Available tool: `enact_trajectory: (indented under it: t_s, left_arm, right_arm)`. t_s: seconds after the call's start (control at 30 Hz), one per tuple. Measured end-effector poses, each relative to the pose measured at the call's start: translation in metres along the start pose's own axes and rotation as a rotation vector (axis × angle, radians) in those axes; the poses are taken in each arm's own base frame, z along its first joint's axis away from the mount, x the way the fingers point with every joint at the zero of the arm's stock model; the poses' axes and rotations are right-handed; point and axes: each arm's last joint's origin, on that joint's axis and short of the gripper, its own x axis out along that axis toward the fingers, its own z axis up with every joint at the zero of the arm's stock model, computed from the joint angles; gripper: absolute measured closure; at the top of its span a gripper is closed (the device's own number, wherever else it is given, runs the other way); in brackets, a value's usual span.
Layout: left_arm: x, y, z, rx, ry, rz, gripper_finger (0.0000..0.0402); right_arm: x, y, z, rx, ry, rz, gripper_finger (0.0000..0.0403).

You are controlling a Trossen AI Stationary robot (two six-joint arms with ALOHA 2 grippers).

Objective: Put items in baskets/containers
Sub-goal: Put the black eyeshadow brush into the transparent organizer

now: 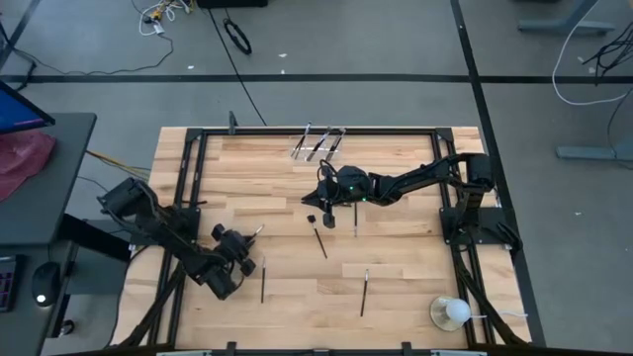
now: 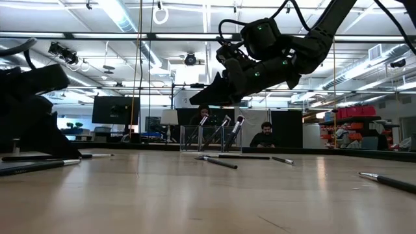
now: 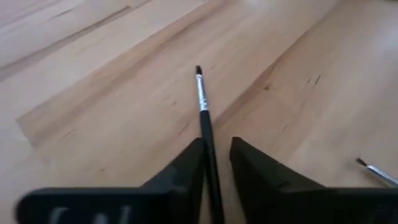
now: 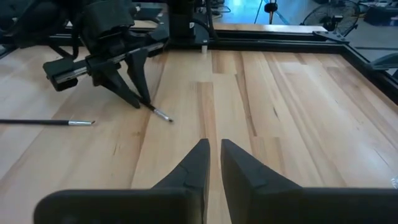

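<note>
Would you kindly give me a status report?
Left gripper closing on a makeup brush at table level. Right gripper empty, raised mid-table. Clear holder has some brushes; path unobstructed.

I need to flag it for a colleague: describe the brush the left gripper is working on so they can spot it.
Find the left arm at the middle of the table's left side. Its left gripper has its fingers either side of a thin black brush with a silver collar. It alone lies between fingers; the others lie loose or stand in the clear holder.
</note>
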Motion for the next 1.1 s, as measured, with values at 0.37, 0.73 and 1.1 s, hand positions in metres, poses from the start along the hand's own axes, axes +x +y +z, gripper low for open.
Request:
enact_trajectory:
  t_s: [0.37, 0.73, 1.1]
  left_arm:
    - [0.011, 0.018, -0.01, -0.089, -0.123, -0.088, 0.0386]
    - [0.011, 0.016, 0.009, -0.133, -0.167, -0.079, 0.0386]
    - [-0.001, 0.003, 0.058, -0.158, -0.412, -0.092, 0.0385]
  right_arm:
    - [-0.001, 0.0, 0.0, 0.011, 0.018, 0.002, 0.0362]
    - [-0.004, 0.001, 0.0, 0.043, 0.051, 0.008, 0.0362]
    - [0.01, 0.012, -0.02, 0.134, 0.084, 0.176, 0.0346]
